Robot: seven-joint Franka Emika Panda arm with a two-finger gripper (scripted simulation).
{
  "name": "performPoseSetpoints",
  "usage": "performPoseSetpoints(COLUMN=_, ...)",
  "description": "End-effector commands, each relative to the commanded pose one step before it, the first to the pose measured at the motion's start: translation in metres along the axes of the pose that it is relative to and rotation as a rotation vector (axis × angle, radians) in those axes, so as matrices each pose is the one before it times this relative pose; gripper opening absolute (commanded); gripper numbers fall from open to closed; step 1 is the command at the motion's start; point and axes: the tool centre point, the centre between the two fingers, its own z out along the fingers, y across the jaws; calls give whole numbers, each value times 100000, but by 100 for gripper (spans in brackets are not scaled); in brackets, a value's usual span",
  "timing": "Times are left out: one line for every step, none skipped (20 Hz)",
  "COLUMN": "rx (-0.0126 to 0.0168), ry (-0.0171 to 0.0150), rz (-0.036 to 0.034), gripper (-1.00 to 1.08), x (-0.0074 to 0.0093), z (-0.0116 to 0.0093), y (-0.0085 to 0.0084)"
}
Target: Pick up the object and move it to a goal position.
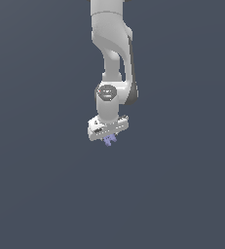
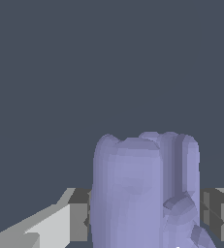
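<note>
Now the white arm (image 1: 115,53) hangs down from 12 o'clock in the exterior view, and its end effector (image 1: 109,140) points downward. Its fingers (image 2: 79,215) are narrow and they hold the lavender-blue pronged piece (image 1: 109,140) between them. From the wrist view, this piece (image 2: 145,191) fills the space between the two dark pads, touching both.

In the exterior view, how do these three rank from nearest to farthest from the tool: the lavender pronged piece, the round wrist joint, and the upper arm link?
1. The lavender pronged piece: right at the tool, protruding just below it between the fingers.
2. The round wrist joint: directly above the tool.
3. The upper arm link: highest, at the picture's top edge.
</note>
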Motion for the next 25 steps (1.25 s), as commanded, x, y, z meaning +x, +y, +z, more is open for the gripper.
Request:
performPoseSetpoints(rx=-49, ry=46, rz=122, gripper=-100, x=-1336, z=-773, y=1005)
performPoseSetpoints(rx=0, ry=0, rz=0, gripper=-100, x=-646, z=-369, y=465)
performPoseSetpoints(rx=0, ry=0, rz=0, gripper=-100, x=-692, z=-397, y=500)
performPoseSetpoints(rx=0, ry=0, rz=0, gripper=-100, x=-734, z=-424, y=534)
performPoseSetpoints(rx=0, ry=0, rz=0, gripper=-100, x=-773, z=-449, y=567)
performPoseSetpoints(rx=0, ry=0, rz=0, gripper=-100, x=-793, z=-463, y=587)
performPoseSetpoints(rx=0, ry=0, rz=0, gripper=-100, x=-766, z=-450, y=571)
performPoseSetpoints(rx=0, ry=0, rz=0, gripper=-100, x=-732, z=-432, y=547)
performPoseSetpoints(rx=57, ry=-5, rz=39, gripper=-100, x=-704, z=-393, y=542)
performPoseSetpoints(rx=0, ry=0, rz=0, gripper=-100, x=-655, z=-393, y=499)
performPoseSetpoints(rx=0, ry=0, rz=0, gripper=-100, x=-615, z=-374, y=479)
performPoseSetpoints(rx=0, ry=0, rz=0, gripper=-100, x=-568, z=-349, y=452)
performPoseSetpoints(rx=0, ry=0, rz=0, gripper=-100, x=-517, z=-321, y=417)
performPoseSetpoints(rx=0, ry=0, rz=0, gripper=-100, x=-466, z=-291, y=378)
performPoseSetpoints(rx=0, ry=0, rz=0, gripper=-100, x=-416, z=-260, y=338)
performPoseSetpoints(rx=0, ry=0, rz=0, gripper=-100, x=-366, z=-230, y=299)
performPoseSetpoints(rx=66, ry=21, rz=2, gripper=-100, x=-319, z=-188, y=269)
performPoseSetpoints(rx=0, ry=0, rz=0, gripper=-100, x=-267, z=-170, y=224)
performPoseSetpoints(rx=0, ry=0, rz=0, gripper=-100, x=-216, z=-141, y=188)
performPoseSetpoints(rx=0, ry=0, rz=0, gripper=-100, x=-166, z=-111, y=153)
performPoseSetpoints(rx=0, ry=0, rz=0, gripper=-100, x=-116, z=-82, y=118)
performPoseSetpoints(rx=0, ry=0, rz=0, gripper=-100, x=-65, z=-52, y=84)
performPoseSetpoints(rx=-54, ry=-42, rz=-9, gripper=-100, x=-7, z=-24, y=40)
performPoseSetpoints(rx=0, ry=0, rz=0, gripper=-100, x=33, z=6, y=16)
performPoseSetpoints(rx=0, ry=0, rz=0, gripper=-100, x=25, z=10, y=-2)
